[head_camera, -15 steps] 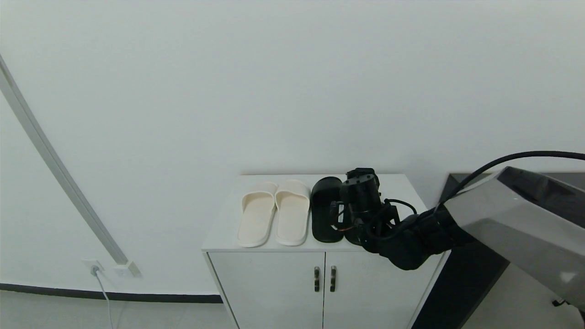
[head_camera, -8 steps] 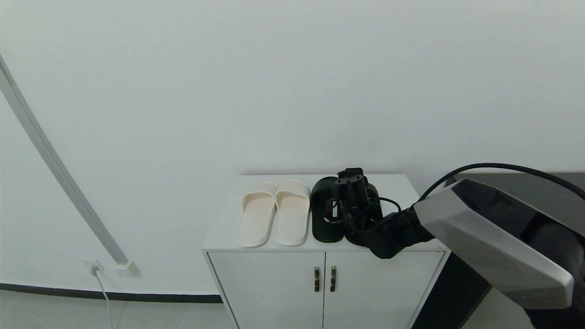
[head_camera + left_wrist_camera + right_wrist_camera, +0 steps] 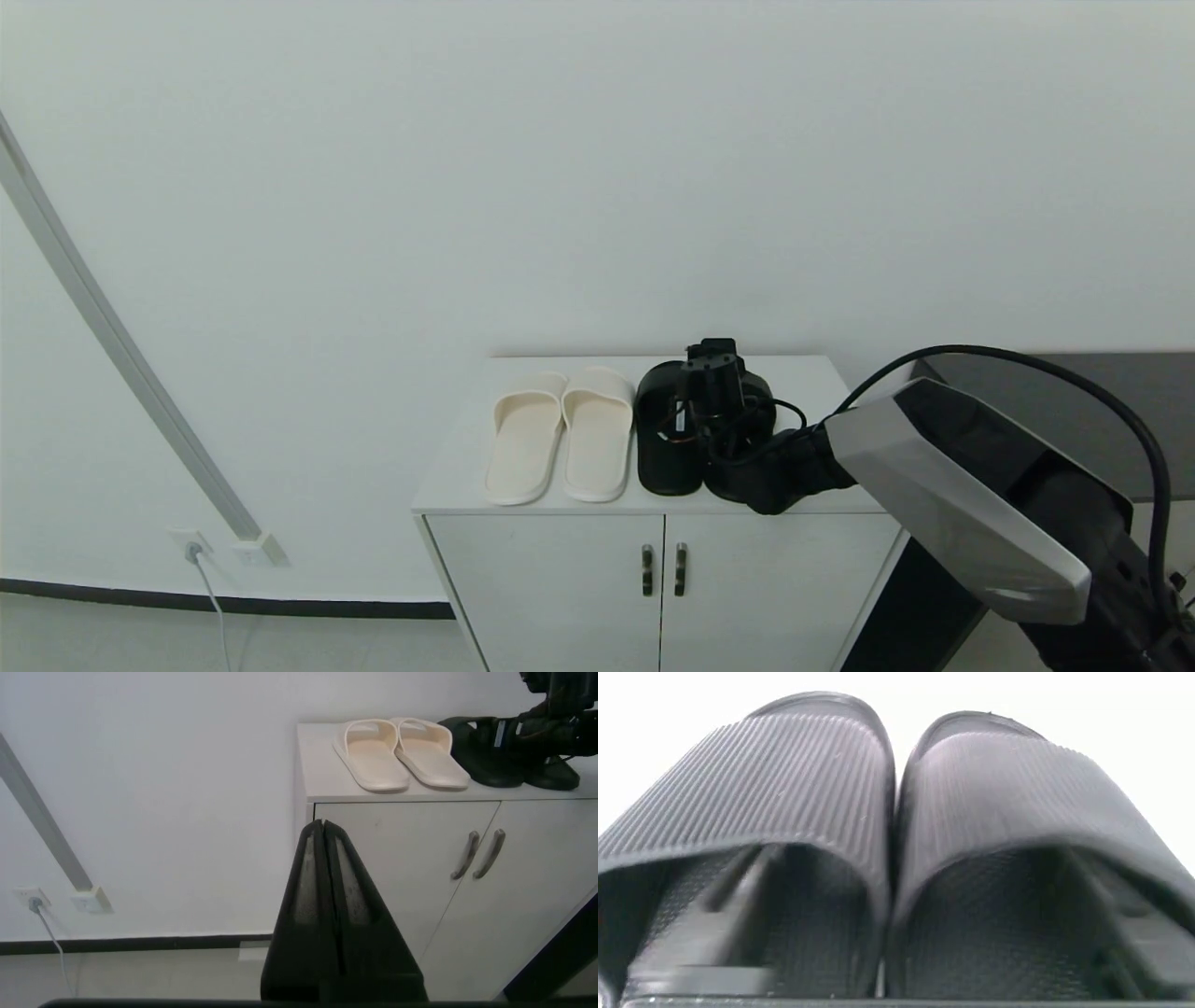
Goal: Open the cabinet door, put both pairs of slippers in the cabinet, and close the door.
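- Head view: a white cabinet [image 3: 560, 597] stands against the wall, both doors [image 3: 775, 588] closed, the two handles [image 3: 646, 569] side by side at the middle seam.
- On the cabinet top [image 3: 457, 476] lie the white slippers [image 3: 560, 434] and, just beside them on the robot's right, the black slippers [image 3: 665, 439]. Each pair lies toes toward the wall.
- The right claw [image 3: 714, 373] sits low over the black slippers, between the two of them. A second ago it hung nearer the front edge. It has since pushed in toward the wall, and the arm behind it has dropped lower.
- Neither pair has shifted since then, and the doors have not budged.
- Left wrist view: the left claw [image 3: 322, 835] is clenched on nothing, its two fingers pressed flat together. It hangs in front of the cabinet's left corner, well apart from doors and slippers.
- Right wrist view: the ribbed straps of the black slippers loom close, touching at the middle. The right claw is released, with its blurred fingers [image 3: 701, 975] spread, one under each strap.
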Robot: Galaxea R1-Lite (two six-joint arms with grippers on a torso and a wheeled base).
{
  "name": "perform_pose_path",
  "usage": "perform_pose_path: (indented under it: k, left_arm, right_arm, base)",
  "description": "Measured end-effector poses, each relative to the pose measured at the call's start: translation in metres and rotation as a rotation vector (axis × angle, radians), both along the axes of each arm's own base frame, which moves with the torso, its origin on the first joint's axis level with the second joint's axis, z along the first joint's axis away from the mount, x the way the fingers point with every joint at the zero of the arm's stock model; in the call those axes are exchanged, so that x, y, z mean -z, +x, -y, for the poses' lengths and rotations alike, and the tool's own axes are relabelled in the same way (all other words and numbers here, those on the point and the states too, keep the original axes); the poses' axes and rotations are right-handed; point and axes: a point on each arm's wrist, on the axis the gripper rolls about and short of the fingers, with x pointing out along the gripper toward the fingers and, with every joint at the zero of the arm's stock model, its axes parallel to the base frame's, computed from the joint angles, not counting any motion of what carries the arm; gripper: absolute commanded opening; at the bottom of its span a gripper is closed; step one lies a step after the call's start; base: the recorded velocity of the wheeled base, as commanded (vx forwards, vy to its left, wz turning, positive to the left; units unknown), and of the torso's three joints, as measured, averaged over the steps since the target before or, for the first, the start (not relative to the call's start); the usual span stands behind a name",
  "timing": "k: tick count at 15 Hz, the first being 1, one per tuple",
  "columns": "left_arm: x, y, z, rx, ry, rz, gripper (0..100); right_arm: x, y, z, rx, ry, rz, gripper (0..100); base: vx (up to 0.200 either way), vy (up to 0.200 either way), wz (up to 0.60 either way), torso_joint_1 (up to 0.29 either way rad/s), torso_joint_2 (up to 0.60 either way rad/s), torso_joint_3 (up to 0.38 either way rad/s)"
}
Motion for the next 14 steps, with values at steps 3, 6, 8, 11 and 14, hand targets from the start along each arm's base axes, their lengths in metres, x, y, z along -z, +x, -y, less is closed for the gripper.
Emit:
perform_pose_path:
  k: [3,6,8,11,14]
  left_arm:
    - [0.000,0.000,0.000,0.000,0.000,0.000,0]
    - [0.000,0.000,0.000,0.000,-0.002,0.000,0]
    - [0.000,0.000,0.000,0.000,-0.002,0.000,0]
    - [0.000,0.000,0.000,-0.001,-0.003,0.000,0]
    - [0.000,0.000,0.000,-0.001,-0.002,0.000,0]
  right_arm:
    - [0.003,0.001,0.000,0.001,-0.001,-0.002,0]
    - [0.002,0.000,0.001,0.003,0.004,0.001,0]
    - [-0.007,-0.004,0.004,0.002,0.003,-0.001,0]
    - [-0.027,-0.027,0.013,-0.039,0.008,-0.007,0]
    - [-0.043,-0.069,0.026,-0.167,-0.001,-0.040,0]
  base:
    - [0.000,0.000,0.00,0.000,0.00,0.000]
    - [0.000,0.000,0.00,0.000,0.00,0.000]
    - [0.000,0.000,0.00,0.000,0.00,0.000]
    - [0.000,0.000,0.00,0.000,0.00,0.000]
    - [0.000,0.000,0.00,0.000,0.00,0.000]
